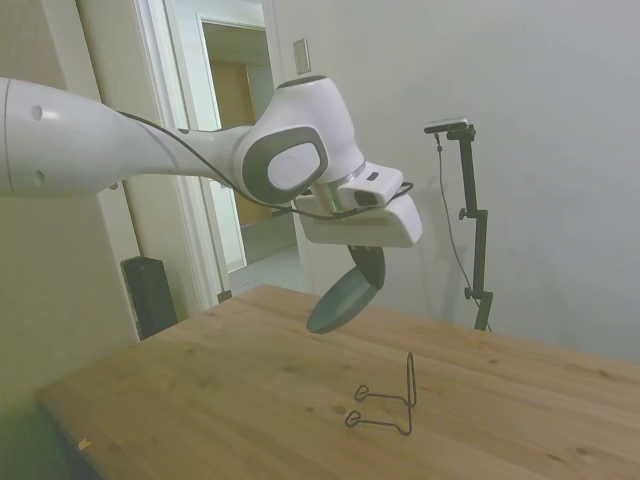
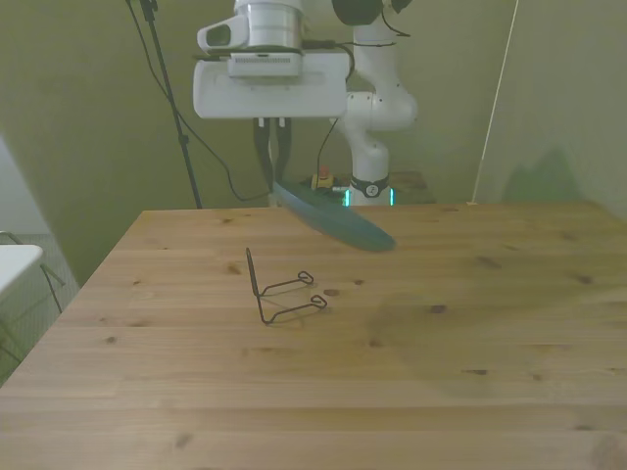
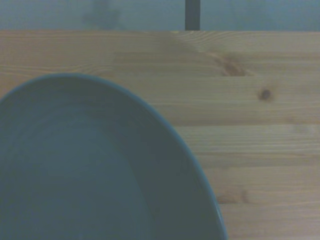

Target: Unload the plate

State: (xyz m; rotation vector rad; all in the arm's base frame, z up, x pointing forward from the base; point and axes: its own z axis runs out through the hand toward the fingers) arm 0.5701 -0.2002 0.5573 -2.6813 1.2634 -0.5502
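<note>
The teal-green plate point(image 1: 340, 300) hangs tilted in the air above the wooden table point(image 1: 200, 400), held by its upper rim. My gripper point(image 1: 367, 280) is shut on that rim, its dark fingers point(image 2: 271, 162) pointing down. In the front view the plate point(image 2: 338, 220) slopes down toward the front view's right, well clear of the table point(image 2: 441, 372). Close up, the wrist view shows the plate's inner face point(image 3: 90, 170) filling much of the picture, with bare wood beyond it. The plate is off the thin black wire stand point(image 1: 385, 405), which stands below and nearer the camera in the front view point(image 2: 279, 294).
The wire stand holds nothing and sits near the middle of the table. A black box point(image 1: 150, 295) stands on the floor past the far table edge by a doorway. A white object point(image 2: 15, 264) shows off the table at the front view's left.
</note>
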